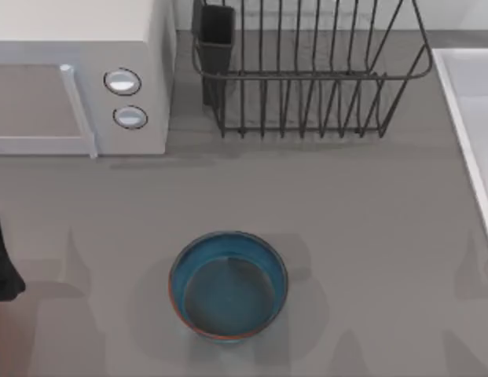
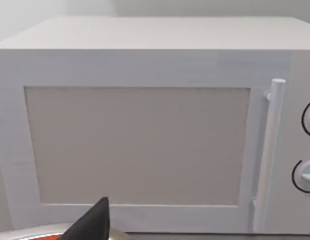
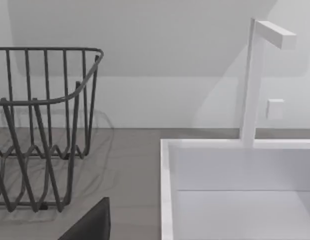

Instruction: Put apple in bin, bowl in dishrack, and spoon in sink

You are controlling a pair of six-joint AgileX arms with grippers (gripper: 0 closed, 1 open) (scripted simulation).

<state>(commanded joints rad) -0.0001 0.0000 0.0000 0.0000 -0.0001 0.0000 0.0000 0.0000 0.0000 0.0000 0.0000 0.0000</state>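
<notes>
Top view: the bowl [image 1: 228,284] stands upright on the grey table [image 1: 369,204] at lower centre, open side up and empty, with bare surface all round it, so a gripper could come at its rim from any side. The dishrack [image 1: 306,75] sits at upper centre-right, its dark cup [image 1: 216,35] at its left corner and its upright bars open toward the top. The strip of table between bowl and rack is unobstructed, which I judge makes a lift and carry up-frame the simplest path. A white microwave [image 1: 78,75] with two round knobs fills the upper left, close beside the rack's left end; that gap is tight. The sink [image 1: 471,118] runs along the right edge, its raised rim a lip to clear. A dark part of the left arm [image 1: 1,259] shows at the left edge, above an orange-red patch in the lower left corner that I cannot identify.

Left wrist view: the microwave door and its handle [image 2: 272,150] face the camera; a dark fingertip [image 2: 95,220] shows at the bottom, and whether the left gripper is wide or narrow I cannot tell.

Right wrist view: the rack's end is at left, the sink basin [image 3: 234,195] and its faucet [image 3: 254,80] at right. One dark finger [image 3: 92,222] shows; the right gripper's spread I cannot tell.
</notes>
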